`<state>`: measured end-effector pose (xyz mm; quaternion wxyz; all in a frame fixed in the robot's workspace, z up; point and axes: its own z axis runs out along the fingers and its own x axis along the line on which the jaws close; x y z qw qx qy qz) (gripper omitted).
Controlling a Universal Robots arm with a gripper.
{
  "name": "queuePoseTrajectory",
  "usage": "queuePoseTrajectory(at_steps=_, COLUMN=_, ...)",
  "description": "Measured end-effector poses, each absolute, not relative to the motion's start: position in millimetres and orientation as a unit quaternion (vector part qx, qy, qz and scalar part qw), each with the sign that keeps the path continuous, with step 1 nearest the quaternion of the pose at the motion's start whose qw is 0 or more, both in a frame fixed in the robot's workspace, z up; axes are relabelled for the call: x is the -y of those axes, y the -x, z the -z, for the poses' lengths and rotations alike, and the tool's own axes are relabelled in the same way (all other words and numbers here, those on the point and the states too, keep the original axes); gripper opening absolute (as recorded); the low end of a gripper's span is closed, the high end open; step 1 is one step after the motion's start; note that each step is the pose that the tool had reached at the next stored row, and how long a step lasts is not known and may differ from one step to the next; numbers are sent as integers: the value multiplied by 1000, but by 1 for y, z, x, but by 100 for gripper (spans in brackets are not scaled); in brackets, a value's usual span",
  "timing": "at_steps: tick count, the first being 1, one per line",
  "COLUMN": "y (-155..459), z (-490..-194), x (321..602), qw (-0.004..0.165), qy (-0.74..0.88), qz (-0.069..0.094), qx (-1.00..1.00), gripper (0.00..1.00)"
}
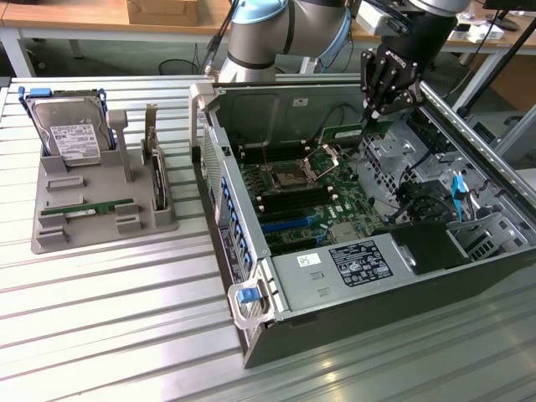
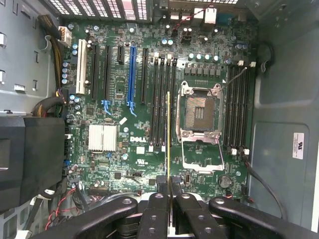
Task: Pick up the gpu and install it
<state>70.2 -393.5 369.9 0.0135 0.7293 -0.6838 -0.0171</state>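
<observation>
As I view it remotely, one black claw (image 2: 168,183) — nearly closed — pinches one long, thin green circuit-board stick (image 2: 168,129), edge-on, over one open dark-grey computer case (image 1: 352,322).

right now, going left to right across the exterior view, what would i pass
hard drive → dark card standing on edge → cpu socket → ram stick gripped by the end effector → blue cable

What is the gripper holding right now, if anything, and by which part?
The ram stick, pinched across its flat faces near the middle by the gripper; the rest juts out over the motherboard.
</observation>
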Motion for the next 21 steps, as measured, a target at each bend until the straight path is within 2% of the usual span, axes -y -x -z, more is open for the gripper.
queuePoseTrajectory(at_steps=21, y=-70, z=-364, x=393, qw=13, qy=-729, qz=17, qx=684, gripper=13)
